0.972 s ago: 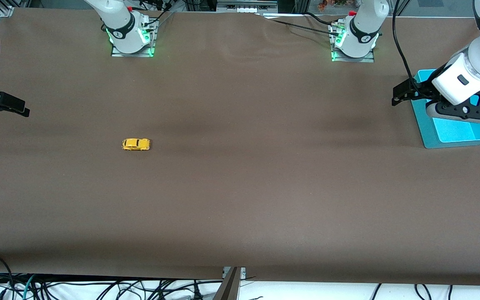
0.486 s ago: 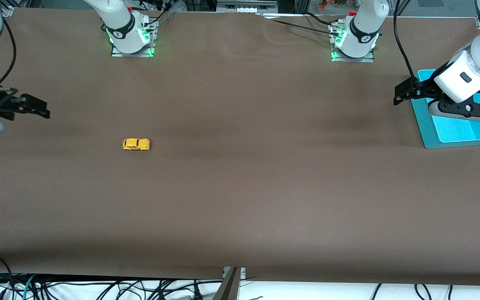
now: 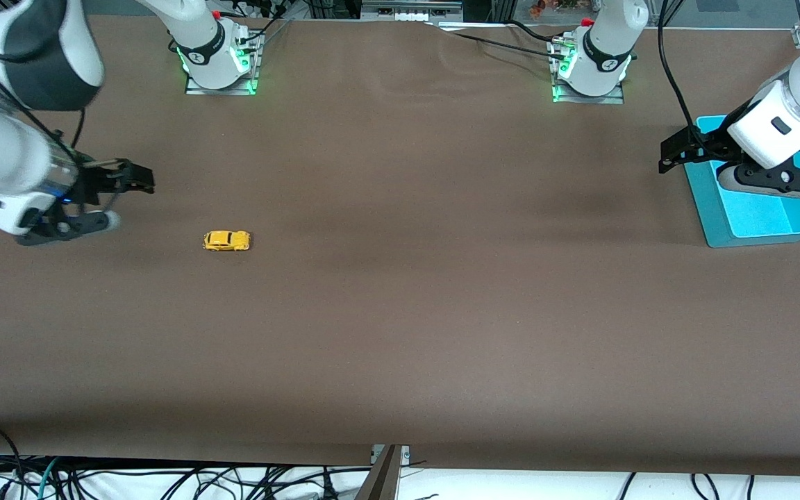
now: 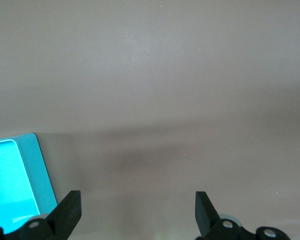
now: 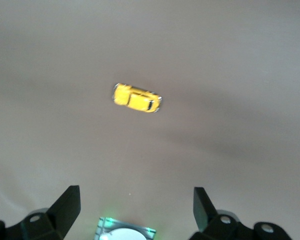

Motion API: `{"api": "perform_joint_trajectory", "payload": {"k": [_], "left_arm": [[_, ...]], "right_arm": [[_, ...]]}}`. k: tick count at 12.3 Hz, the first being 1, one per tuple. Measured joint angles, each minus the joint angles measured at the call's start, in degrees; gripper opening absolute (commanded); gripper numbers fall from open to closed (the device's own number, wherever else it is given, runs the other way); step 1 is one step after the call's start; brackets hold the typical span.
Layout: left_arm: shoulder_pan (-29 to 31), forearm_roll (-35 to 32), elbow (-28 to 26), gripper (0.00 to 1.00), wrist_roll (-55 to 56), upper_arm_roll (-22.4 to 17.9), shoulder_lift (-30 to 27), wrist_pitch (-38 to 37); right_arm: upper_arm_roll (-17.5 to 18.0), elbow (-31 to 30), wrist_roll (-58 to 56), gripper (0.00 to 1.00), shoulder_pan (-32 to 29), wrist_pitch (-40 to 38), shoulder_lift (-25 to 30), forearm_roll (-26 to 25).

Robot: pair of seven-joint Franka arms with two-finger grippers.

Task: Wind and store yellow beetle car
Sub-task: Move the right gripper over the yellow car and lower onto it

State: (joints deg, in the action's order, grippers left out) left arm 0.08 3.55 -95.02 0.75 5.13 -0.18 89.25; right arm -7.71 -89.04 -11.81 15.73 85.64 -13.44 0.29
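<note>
While the tiny bright-yellow beetle-shaped toy car sits exactly where it sat a second ago, on its wheels on the brown table covering toward the right arm's end, the change is all in the arm above it. Nothing touches the car yet.

Just beside it, a little farther from the front camera, the right gripper has swung in from the table's edge over the last second and now hangs over bare covering near the car. Its black fingers are spread fully apart and carry nothing. In the right wrist view the car lies ahead of the gap between the fingertips, so the approach looks well lined up. I judge this to be the reach before the first grasp; winding and storing are both still to come.

Toward the left arm's end of the table, the left gripper waits over the edge of the shallow turquoise plastic tray, spread wide and empty, having barely shifted. The tray is probably where the car ends up.
</note>
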Motion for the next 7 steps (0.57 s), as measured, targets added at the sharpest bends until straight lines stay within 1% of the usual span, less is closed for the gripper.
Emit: {"api": "perform_joint_trajectory", "payload": {"k": [3,5,7], "left_arm": [[0.02,0.0,0.02,1.0,0.03,-0.1,-0.15,-0.15],[0.03,0.0,0.05,1.0,0.03,-0.32,-0.39,-0.28],[0.17,0.0,0.05,1.0,0.03,-0.75,-0.49,-0.38]], "right_arm": [[0.01,-2.07,-11.36,1.0,1.77,1.6,-3.07,-0.01],[-0.16,-6.64,-19.36,1.0,1.64,7.09,-3.44,-0.01],[-0.36,-12.44,-27.21,1.0,1.62,14.43,-3.45,-0.01]]}}
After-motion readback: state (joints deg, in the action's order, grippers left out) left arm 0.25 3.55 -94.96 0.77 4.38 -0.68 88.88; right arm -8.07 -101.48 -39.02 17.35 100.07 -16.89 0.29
